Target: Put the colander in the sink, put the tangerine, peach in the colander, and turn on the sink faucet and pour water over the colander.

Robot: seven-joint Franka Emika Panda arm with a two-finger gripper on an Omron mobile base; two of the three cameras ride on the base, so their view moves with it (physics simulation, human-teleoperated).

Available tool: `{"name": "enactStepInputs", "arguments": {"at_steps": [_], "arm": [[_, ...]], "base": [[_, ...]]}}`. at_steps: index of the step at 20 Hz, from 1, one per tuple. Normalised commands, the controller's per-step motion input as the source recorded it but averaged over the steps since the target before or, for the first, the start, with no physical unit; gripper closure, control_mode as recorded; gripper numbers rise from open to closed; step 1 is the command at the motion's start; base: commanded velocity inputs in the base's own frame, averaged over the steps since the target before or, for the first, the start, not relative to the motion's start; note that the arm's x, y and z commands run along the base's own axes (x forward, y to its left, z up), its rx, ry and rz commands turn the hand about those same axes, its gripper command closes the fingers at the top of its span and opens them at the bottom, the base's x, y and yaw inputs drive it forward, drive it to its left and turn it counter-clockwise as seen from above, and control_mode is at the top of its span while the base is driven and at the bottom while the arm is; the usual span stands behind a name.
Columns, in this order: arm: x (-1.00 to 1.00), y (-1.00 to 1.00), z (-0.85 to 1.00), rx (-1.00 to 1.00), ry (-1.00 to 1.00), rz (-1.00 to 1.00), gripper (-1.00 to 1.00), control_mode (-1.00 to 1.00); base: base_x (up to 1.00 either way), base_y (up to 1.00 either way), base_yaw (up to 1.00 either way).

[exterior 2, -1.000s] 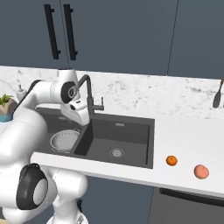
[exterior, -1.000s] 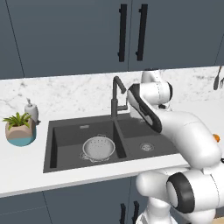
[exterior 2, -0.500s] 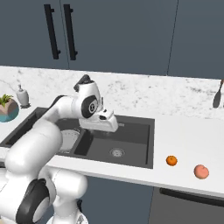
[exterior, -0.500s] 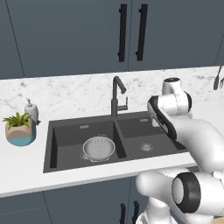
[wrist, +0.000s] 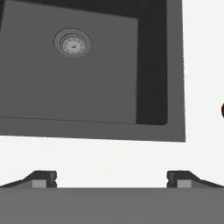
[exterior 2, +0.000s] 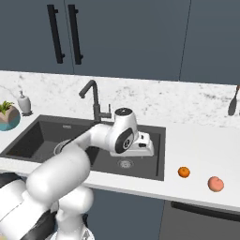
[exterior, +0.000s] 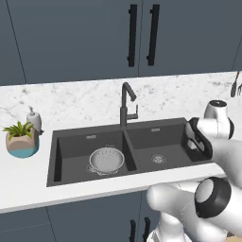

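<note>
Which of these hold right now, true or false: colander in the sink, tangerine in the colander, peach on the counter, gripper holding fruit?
1. The colander sits in the left basin of the sink. True.
2. The tangerine lies in the colander. False: it is on the counter right of the sink.
3. The peach lies on the counter beside the tangerine. True.
4. The gripper holds a fruit. False: its fingers are apart with nothing between them.

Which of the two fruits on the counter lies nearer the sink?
The tangerine, bright orange, lies nearer the sink; the paler peach sits farther right.
</note>
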Motion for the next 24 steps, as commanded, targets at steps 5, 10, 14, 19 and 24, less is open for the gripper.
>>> {"name": "enactStepInputs", "arguments": {"at_steps": [5,10,14,19,24], "arm": [[0.28,-0.71,-0.21,0.03,0.02,0.04,-1.0,-1.0],[0.38,-0.48,-0.01,0.02,0.13,0.0,-1.0,-1.0],[0.45,-0.34,0.0,0.03,0.22,0.0,-1.0,-1.0],[0.33,-0.5,-0.02,0.04,0.2,0.0,-1.0,-1.0],[0.02,-0.56,-0.13,0.05,0.09,0.0,-1.0,-1.0]], "base": [[0.0,0.0,0.0],[0.0,0.0,0.0],[0.0,0.0,0.0],[0.0,0.0,0.0],[0.0,0.0,0.0]]}}
